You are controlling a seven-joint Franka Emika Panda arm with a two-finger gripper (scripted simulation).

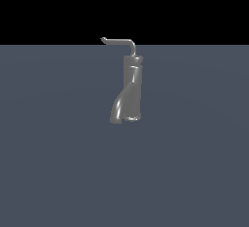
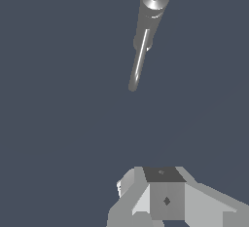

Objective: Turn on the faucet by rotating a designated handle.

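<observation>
Tool (image 2: 160, 192) clear of handle (image 2: 138, 60), aperture unclear

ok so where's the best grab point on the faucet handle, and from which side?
Probably the long straight run of the handle, near its free end with the small upturned tip, farthest from the faucet body for leverage. The rod is thin and stands clear above the body, so coming down from above with the jaws straddling it looks cleanest. In the wrist view the gripper is well short of the handle.
</observation>
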